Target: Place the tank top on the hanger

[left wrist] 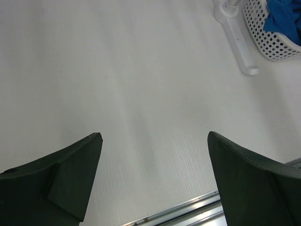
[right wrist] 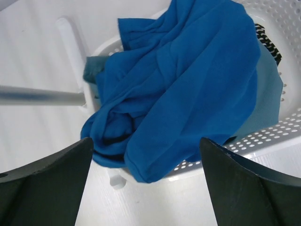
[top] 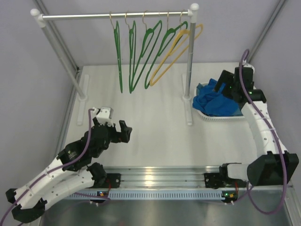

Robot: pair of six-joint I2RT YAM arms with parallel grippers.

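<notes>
two grippers spread empty: l gripper [left wrist: 154, 137] over table [left wrist: 117, 66], r gripper [right wrist: 146, 140] above tank top [right wrist: 188, 80] in basket [right wrist: 277, 134].

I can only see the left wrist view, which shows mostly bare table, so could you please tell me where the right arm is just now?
Observer: The right gripper hovers over the white basket, jaws open and holding nothing.
Operator: Thank you. What lies on top in the basket?
Observer: The tank top, crumpled, lies over a duller teal garment.
Operator: Are any hangers within view?
Observer: Several green hangers and one yellow hanger hang from the rail at the far side of the table.
</notes>
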